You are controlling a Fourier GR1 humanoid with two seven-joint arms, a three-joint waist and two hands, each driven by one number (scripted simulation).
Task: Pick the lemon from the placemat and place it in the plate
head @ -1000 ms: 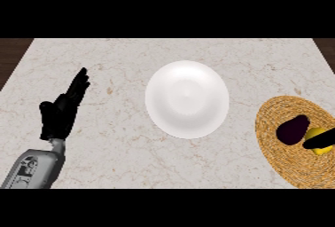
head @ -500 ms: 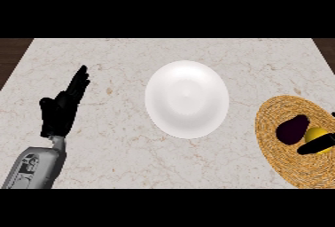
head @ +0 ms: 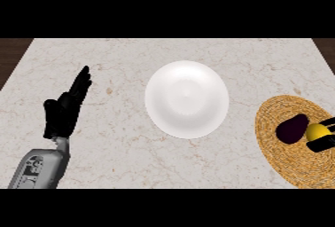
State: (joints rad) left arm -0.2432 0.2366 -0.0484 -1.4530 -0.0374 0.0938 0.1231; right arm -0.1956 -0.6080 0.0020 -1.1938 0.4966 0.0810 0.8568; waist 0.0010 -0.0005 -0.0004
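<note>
A pale marbled counter (head: 131, 164) fills the head view, with dark wood showing at its two upper corners. Near the middle lies a white plate (head: 187, 99), bare inside and taller than wide as seen from above. It stands well apart from both hands.

At the right edge lies a round woven placemat (head: 278, 146) of straw colour, partly cut off by the edge of the view. On it sits a dark purple, egg-shaped thing (head: 292, 127), and just beside that, on its right, the yellow lemon (head: 318, 131). The lemon rests on the placemat, not in the plate.

The left hand (head: 63, 113) shows at the left of the view on its grey forearm (head: 39, 168), which comes in from the lower edge. Its fingers (head: 81, 84) are straight and point up and away, close together, with the thumb out to the side. It is released, holds nothing and touches nothing, and rests over bare counter to the left of the plate.

Of the right hand (head: 325, 142) only black fingers show at the right edge, one above the lemon and a thicker one below it, touching the fruit. They appear to close on the lemon from both sides; the palm is out of view.
</note>
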